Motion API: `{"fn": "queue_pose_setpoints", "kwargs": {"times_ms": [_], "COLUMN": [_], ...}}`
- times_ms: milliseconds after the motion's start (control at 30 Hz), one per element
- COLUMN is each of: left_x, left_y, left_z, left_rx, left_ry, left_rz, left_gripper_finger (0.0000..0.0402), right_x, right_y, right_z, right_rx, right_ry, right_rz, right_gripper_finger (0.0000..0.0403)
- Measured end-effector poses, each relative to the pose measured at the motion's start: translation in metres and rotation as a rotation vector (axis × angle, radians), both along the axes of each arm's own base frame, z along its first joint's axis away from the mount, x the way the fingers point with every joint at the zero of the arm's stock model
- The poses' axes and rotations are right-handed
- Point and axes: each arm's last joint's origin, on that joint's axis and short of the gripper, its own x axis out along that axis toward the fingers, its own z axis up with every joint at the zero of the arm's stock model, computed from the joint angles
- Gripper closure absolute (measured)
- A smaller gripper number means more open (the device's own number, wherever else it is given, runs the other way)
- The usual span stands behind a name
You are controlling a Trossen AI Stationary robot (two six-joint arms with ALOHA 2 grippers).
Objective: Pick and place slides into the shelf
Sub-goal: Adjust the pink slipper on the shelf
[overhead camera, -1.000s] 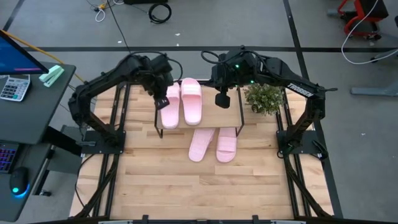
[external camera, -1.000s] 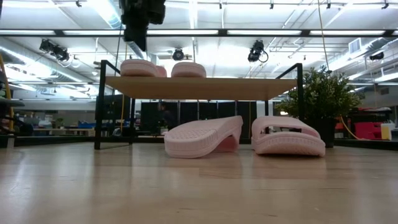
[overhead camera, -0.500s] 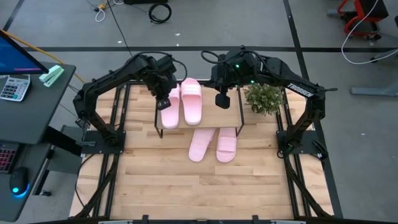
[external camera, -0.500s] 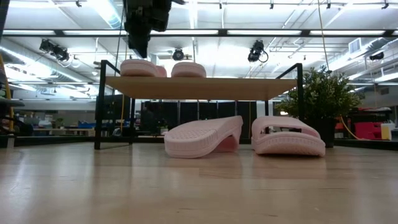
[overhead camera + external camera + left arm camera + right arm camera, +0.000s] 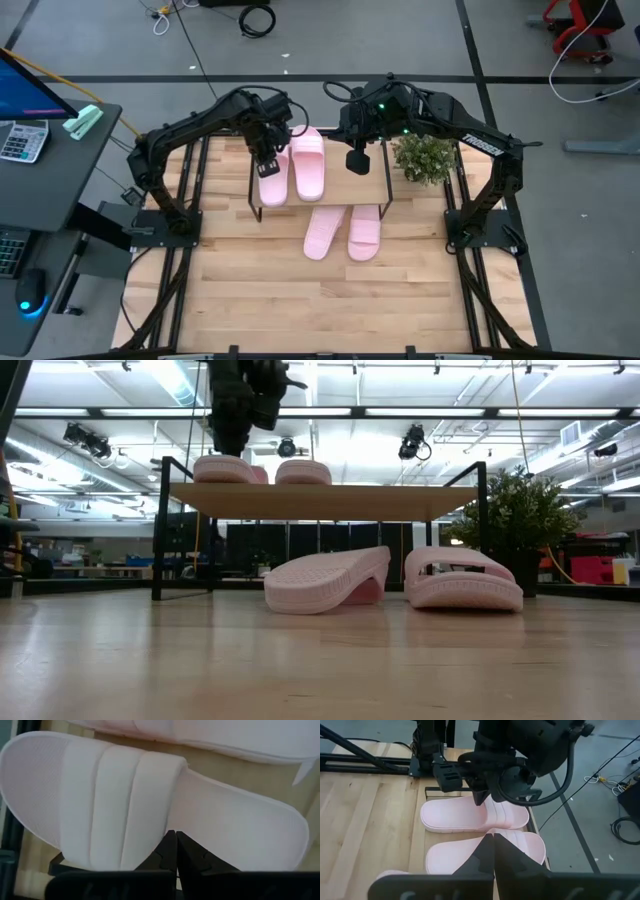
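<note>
Two pale pink slides lie side by side on the shelf's top board, resting on their soles: the left one and the right one. Two more slides lie on the table at the shelf's near side, one tilted with one end raised and one flat. My left gripper is shut, pointing down just over the left slide's strap. My right gripper is shut and empty above the shelf's right half. My left gripper's shut fingertips point down at the edge of the left slide's strap, on the heel side. I cannot tell whether they touch it. The slide lies flat on the shelf's board.
A small potted plant stands just right of the shelf. The shelf's black legs stand on the wooden tabletop, with open space under the board. There is free tabletop toward the near edge. A desk with a calculator stands off the table's left side.
My left gripper has gone down, closing in on the left slide on the shelf. The slides have stayed where they were.
</note>
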Motion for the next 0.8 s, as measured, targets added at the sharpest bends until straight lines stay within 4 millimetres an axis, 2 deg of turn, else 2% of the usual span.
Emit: {"fn": "queue_pose_setpoints", "kwargs": {"times_ms": [800], "left_x": [0.0012], "left_y": [0.0036], "left_z": [0.0004], "left_rx": [0.089], "left_ry": [0.017], "left_rz": [0.017], "left_gripper_finger": [0.0392], "right_x": [0.0003], "right_y": [-0.0001], "right_z": [-0.0003], "right_rx": [0.000], "right_ry": [0.001], "right_rz": [0.000], "right_gripper_finger": [0.0402]}}
